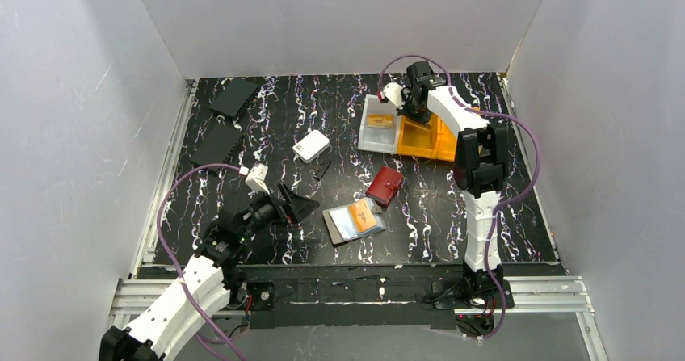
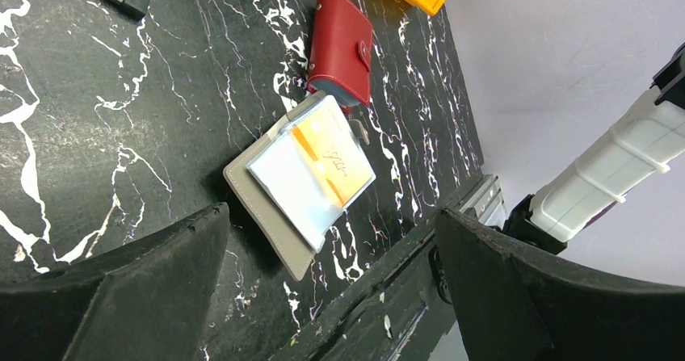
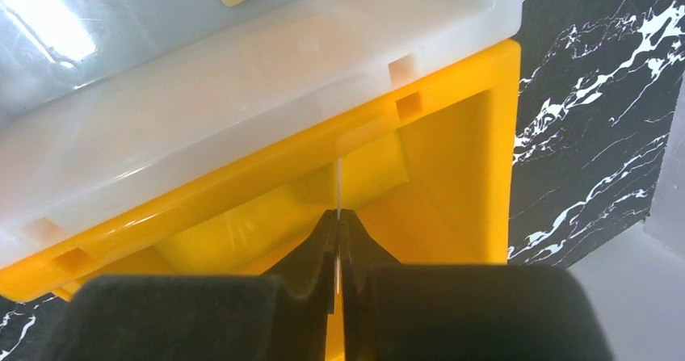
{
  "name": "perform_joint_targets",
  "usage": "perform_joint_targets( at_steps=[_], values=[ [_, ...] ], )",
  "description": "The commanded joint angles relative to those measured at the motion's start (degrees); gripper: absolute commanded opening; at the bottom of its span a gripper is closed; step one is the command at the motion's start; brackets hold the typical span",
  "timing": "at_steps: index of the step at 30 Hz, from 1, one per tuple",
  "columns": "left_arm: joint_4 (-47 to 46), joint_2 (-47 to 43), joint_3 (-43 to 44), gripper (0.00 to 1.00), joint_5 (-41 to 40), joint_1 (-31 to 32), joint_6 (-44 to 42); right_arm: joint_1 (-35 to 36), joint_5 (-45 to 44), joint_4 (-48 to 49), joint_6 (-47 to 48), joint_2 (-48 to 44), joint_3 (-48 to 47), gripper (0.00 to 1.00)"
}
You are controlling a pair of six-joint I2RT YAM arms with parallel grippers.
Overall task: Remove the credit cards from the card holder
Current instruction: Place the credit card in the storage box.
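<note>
The grey-taupe card holder lies open on the table near the front. In the left wrist view it shows a pale card with orange markings on its shiny inside. My left gripper is open and empty, low, just left of the holder. My right gripper is at the back, over the yellow bin. It is shut on a thin card seen edge-on; its colour cannot be told. An orange-brown card lies in the white tray.
A red wallet lies shut just behind the holder. A small white box and a small black comb-like piece lie mid-table. Two black flat panels lie at the back left. Walls enclose the table.
</note>
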State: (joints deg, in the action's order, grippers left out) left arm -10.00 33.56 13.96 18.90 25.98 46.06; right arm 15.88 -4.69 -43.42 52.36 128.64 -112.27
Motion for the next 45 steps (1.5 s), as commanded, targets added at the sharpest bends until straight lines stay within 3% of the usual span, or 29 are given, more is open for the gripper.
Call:
perform_joint_targets(
  at_steps=[1, 13, 33, 38, 45],
  values=[
    [0.24, 0.26, -0.24, 0.98, 0.79, -0.22, -0.27, 0.38, -1.28, 0.5, 1.06, 1.49, -2.52, 0.11],
    [0.25, -0.05, -0.68, 0.98, 0.63, -0.21, 0.17, 0.5, -4.03, 1.11, 2.32, 3.07, -4.79, 0.22],
    [0.33, 0.09, -0.86, 0.98, 0.62, -0.2, 0.43, 0.73, -7.77, 4.12, 3.35, 3.35, -5.85, 0.3],
    [0.42, 0.17, -0.77, 0.98, 0.62, -0.22, 0.44, 0.73, -4.49, 2.01, 3.24, 3.56, -6.96, 0.26],
    [0.42, 0.36, -0.6, 0.98, 0.66, -0.22, 0.77, 0.66, -0.68, -0.65, 3.44, 2.98, -7.24, 0.1]
  ],
)
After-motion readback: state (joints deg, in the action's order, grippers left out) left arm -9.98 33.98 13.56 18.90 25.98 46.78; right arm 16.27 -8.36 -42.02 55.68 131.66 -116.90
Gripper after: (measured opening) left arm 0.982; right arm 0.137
